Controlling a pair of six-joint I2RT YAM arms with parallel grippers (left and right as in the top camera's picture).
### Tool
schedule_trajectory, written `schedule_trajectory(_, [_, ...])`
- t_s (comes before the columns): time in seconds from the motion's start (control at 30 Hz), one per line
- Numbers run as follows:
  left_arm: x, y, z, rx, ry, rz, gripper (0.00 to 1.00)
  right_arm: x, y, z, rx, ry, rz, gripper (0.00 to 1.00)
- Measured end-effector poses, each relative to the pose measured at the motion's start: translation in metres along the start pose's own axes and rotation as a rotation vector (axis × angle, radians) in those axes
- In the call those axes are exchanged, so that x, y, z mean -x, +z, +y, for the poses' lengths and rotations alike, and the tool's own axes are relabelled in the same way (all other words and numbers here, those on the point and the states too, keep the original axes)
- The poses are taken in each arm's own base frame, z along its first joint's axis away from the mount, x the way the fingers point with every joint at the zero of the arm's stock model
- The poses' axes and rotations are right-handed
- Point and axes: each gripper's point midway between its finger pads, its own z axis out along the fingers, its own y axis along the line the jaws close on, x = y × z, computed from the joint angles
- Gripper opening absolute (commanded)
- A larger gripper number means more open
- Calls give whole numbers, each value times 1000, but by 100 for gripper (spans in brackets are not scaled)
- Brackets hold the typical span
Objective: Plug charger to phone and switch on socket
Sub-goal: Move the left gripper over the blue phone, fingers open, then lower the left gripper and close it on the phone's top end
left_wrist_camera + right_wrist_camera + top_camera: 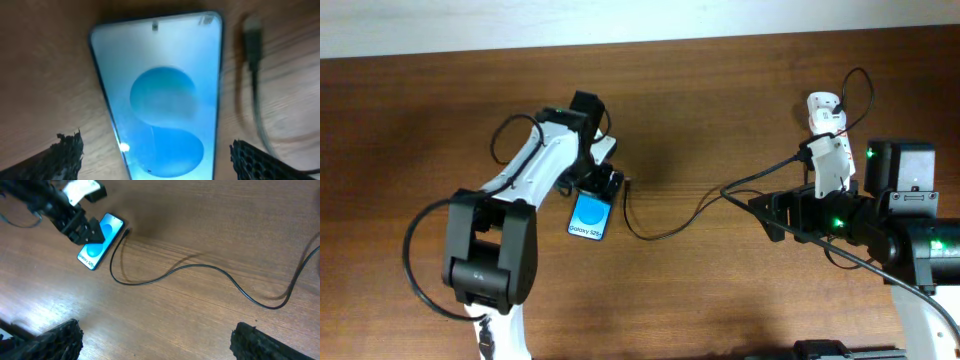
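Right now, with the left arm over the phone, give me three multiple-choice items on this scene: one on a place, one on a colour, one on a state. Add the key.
1. The connector tip of the charger lies: A. on the table beside the phone; B. in the phone's port; C. off the table's edge.
2. The phone's screen is: A. red; B. blue; C. green.
3. The left gripper is: A. shut on the charger; B. shut on the phone; C. open above the phone.
Key: 1 A, the tip rests on wood, clear of the phone. 2 B, the screen glows blue. 3 C, its fingers stand apart either side of the phone.
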Motion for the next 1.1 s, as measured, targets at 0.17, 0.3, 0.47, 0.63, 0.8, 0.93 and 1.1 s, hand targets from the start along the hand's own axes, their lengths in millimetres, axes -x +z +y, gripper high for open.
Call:
schedule_trajectory(0.17, [-3,16,1,4,1,-10,98,0,0,0,0,1,0,99])
schedule_trajectory(0.3, [-4,22,1,4,2,-16,98,0,0,0,0,0,1,99])
schedule_trajectory(0.47, [-4,26,-5,12,14,-17,98,0,0,0,0,0,1,99])
schedule_trajectory(0.63, [-2,28,-5,35,-11,-27,98,0,0,0,0,1,1,99])
schedule_trajectory(0.8, [0,28,-4,42,-71,-40,96,0,0,0,0,1,1,99])
schedule_trajectory(0.93, [1,29,-4,44,-101,-45,95,0,0,0,0,0,1,99])
schedule_trajectory(1.1, [-2,31,-6,66,-103,-42,95,0,0,0,0,1,1,99])
